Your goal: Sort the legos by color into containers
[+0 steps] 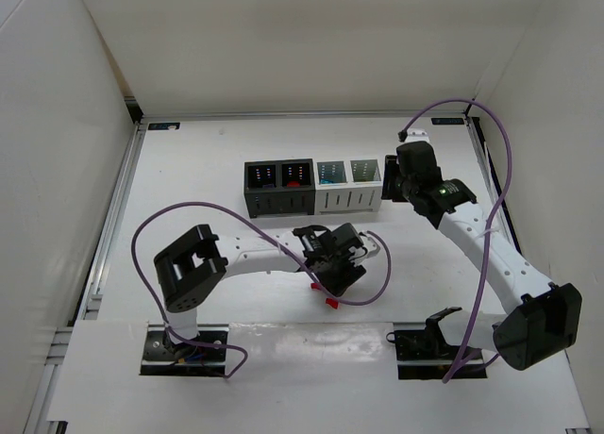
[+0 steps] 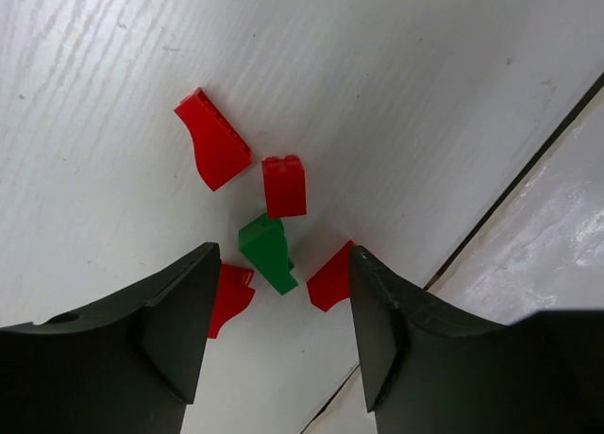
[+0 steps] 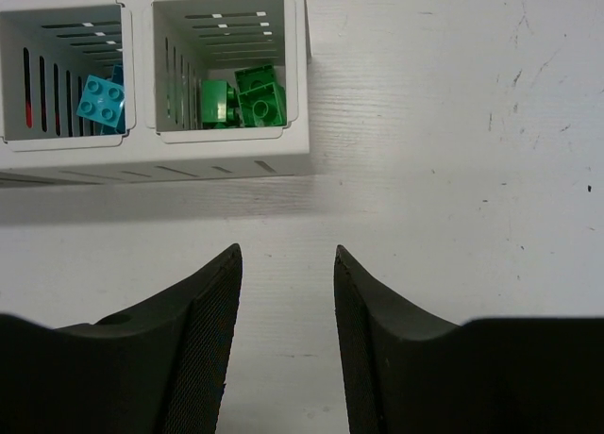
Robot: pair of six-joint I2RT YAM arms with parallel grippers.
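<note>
You cannot see most of the loose bricks from above: the left arm's wrist covers them, and only two red scraps show at its near edge on the tabletop (image 1: 189,170). The insides of the two black bins (image 1: 278,189) are dark, but a red brick shows in one.

In the left wrist view, the left pincer (image 2: 283,255) stands open and holds nothing. The green brick (image 2: 269,255) lies between its fingertips, touching neither. Its long axis runs diagonally, with the end nearer the pincer leaning toward the right finger. A half-hidden red brick (image 2: 231,297) peeks from behind the left finger, and a red wedge (image 2: 330,278) sits against the right one. Beyond the green brick lie a square red brick (image 2: 284,185) and a curved red piece (image 2: 215,140).

The right pincer (image 3: 286,264) is also open and empty, over bare tabletop just beside the white bins (image 3: 236,156). The end bin holds the binned green bricks (image 3: 247,99). Its neighbour, cut off at the frame edge, holds a teal brick (image 3: 99,99).
</note>
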